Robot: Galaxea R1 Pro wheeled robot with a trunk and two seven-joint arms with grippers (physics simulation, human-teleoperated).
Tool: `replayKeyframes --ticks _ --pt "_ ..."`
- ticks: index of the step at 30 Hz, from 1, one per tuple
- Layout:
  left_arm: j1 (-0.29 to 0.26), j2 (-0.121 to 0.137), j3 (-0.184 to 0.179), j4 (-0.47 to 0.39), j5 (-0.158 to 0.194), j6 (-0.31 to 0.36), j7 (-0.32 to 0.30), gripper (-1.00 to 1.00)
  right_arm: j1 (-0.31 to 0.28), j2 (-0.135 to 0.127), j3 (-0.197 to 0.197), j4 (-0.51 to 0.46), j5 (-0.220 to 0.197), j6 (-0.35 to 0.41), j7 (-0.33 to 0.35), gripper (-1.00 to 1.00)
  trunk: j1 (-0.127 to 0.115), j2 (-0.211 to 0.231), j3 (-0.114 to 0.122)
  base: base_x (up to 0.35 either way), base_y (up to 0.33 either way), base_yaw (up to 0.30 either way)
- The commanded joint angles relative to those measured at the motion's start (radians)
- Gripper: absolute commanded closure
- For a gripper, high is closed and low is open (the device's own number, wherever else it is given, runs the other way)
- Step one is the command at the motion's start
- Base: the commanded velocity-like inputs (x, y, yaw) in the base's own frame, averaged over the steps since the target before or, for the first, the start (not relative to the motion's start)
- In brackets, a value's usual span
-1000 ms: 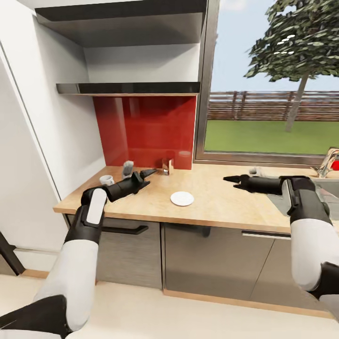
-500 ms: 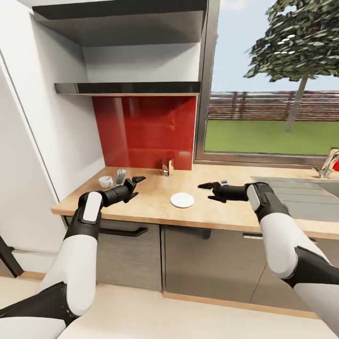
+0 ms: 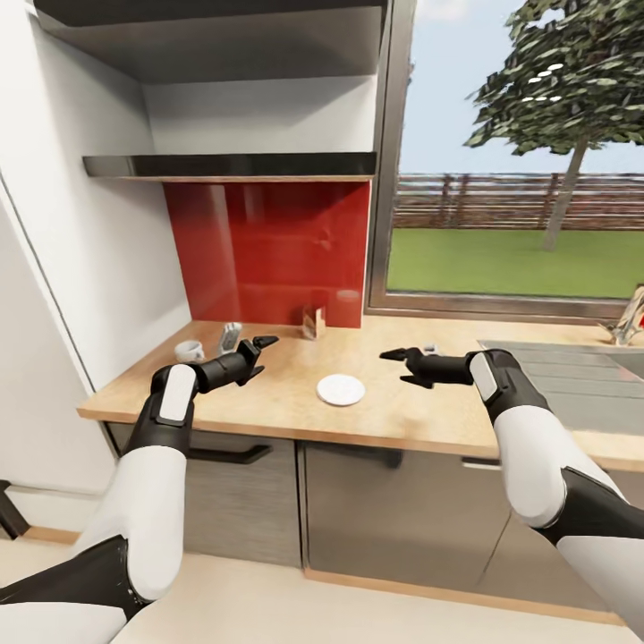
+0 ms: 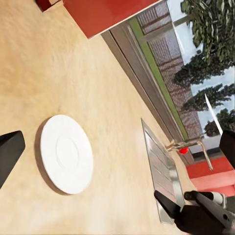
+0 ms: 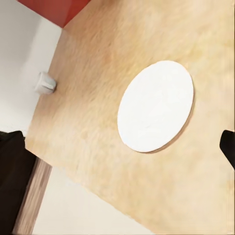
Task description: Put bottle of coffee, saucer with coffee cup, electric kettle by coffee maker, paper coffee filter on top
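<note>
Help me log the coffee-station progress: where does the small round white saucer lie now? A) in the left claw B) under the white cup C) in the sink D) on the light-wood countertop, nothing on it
D: the small round white saucer lies bare on the light-wood countertop, between the two open claws, the white cup standing apart near the wall.

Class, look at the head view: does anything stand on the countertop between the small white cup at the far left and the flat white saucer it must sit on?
Nothing on the light-wood countertop; only the left gripper hovers between cup and saucer.
</note>
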Motion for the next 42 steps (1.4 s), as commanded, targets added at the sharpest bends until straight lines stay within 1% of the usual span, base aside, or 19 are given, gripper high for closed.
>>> replayKeyframes --ticks 1,4,9,12,13,16,17,18,20,22,25,26,28,32,33,35,38,42 --pt "-0.001 -0.002 0.005 0.002 -0.008 0.006 -0.008 -1.00 -0.001 0.000 -0.004 0.000 0.001 0.006 -0.008 -1.00 0.000 -0.001 -0.001 0.205 -0.142 0.000" --pt "-0.001 -0.003 0.003 0.019 -0.008 0.006 -0.008 -1.00 -0.001 0.000 -0.005 0.024 -0.001 0.006 -0.039 -1.00 0.000 -0.001 -0.001 0.138 -0.095 0.000" --pt "-0.001 -0.004 0.001 0.031 -0.008 0.005 -0.007 -1.00 -0.001 0.000 -0.005 0.049 -0.002 0.006 -0.049 -1.00 0.000 -0.001 -0.001 0.046 -0.032 0.000" --pt "-0.002 -0.015 -0.012 0.092 -0.009 0.005 -0.006 -1.00 -0.001 0.000 -0.005 0.060 -0.005 0.006 -0.051 -1.00 0.000 -0.001 -0.001 0.013 -0.009 0.000" --pt "-0.007 -0.019 -0.015 0.127 -0.009 0.006 -0.007 -1.00 -0.001 0.001 -0.005 0.064 -0.014 0.006 -0.051 -1.00 0.000 -0.001 -0.001 0.006 -0.004 0.000" --pt "-0.032 -0.021 -0.017 0.176 -0.009 0.007 -0.009 -1.00 -0.001 0.001 -0.005 0.077 -0.044 0.007 -0.051 -1.00 0.000 -0.001 -0.001 0.004 -0.003 0.000" --pt "-0.041 -0.022 -0.017 0.194 -0.009 0.007 -0.010 -1.00 -0.001 0.001 -0.004 0.084 -0.057 0.007 -0.051 -1.00 0.000 -0.001 -0.001 0.002 -0.002 0.000" --pt "-0.062 -0.021 -0.018 0.239 -0.009 0.008 -0.012 -1.00 0.000 0.000 -0.002 0.099 -0.084 0.007 -0.052 -1.00 0.000 -0.001 -0.001 0.002 -0.001 0.000" --pt "-0.086 -0.018 -0.018 0.290 -0.008 0.008 -0.013 -1.00 -0.001 0.000 -0.001 0.112 -0.106 0.007 -0.052 -1.00 0.000 -0.001 -0.001 0.001 0.000 0.000" --pt "-0.113 -0.011 -0.018 0.354 -0.008 0.006 -0.024 -1.00 0.000 0.001 0.001 0.124 -0.125 0.007 -0.052 -1.00 0.000 -0.001 -0.001 0.000 0.000 0.000" --pt "-0.127 -0.004 -0.018 0.391 -0.008 0.004 -0.044 -1.00 0.000 0.001 0.001 0.131 -0.134 0.007 -0.052 -1.00 0.000 -0.001 -0.001 0.000 0.000 0.000" --pt "-0.133 0.003 -0.018 0.405 -0.008 0.003 -0.062 -1.00 0.000 0.002 0.001 0.134 -0.138 0.008 -0.052 -1.00 0.000 -0.001 -0.001 0.000 0.000 0.000" --pt "-0.137 0.014 -0.017 0.414 -0.008 0.001 -0.090 -1.00 0.000 0.002 0.001 0.137 -0.141 0.008 -0.052 -1.00 0.000 -0.001 -0.001 0.000 0.000 0.000" --pt "-0.140 0.023 -0.017 0.419 -0.009 -0.007 -0.127 -1.00 0.000 0.009 0.000 0.139 -0.143 0.008 -0.053 -1.00 0.000 -0.001 -0.001 0.000 0.000 0.000" --pt "-0.141 0.024 -0.017 0.420 -0.009 -0.014 -0.135 -1.00 0.000 0.011 -0.001 0.139 -0.143 0.008 -0.053 -1.00 0.000 -0.001 -0.001 0.000 0.000 0.000" --pt "-0.142 0.028 -0.015 0.423 -0.009 -0.049 -0.165 -1.00 0.000 0.018 -0.001 0.150 -0.144 0.008 -0.054 -1.00 0.000 -0.001 -0.001 0.000 0.000 0.000" --pt "-0.142 0.030 -0.010 0.427 -0.010 -0.071 -0.191 -1.00 0.001 0.019 -0.001 0.174 -0.144 0.007 -0.055 -1.00 0.000 -0.001 -0.001 0.000 0.000 0.000" --pt "-0.142 0.030 -0.009 0.429 -0.010 -0.078 -0.200 -1.00 0.001 0.020 0.000 0.183 -0.144 0.006 -0.055 -1.00 0.000 -0.001 -0.001 0.008 0.000 0.000"
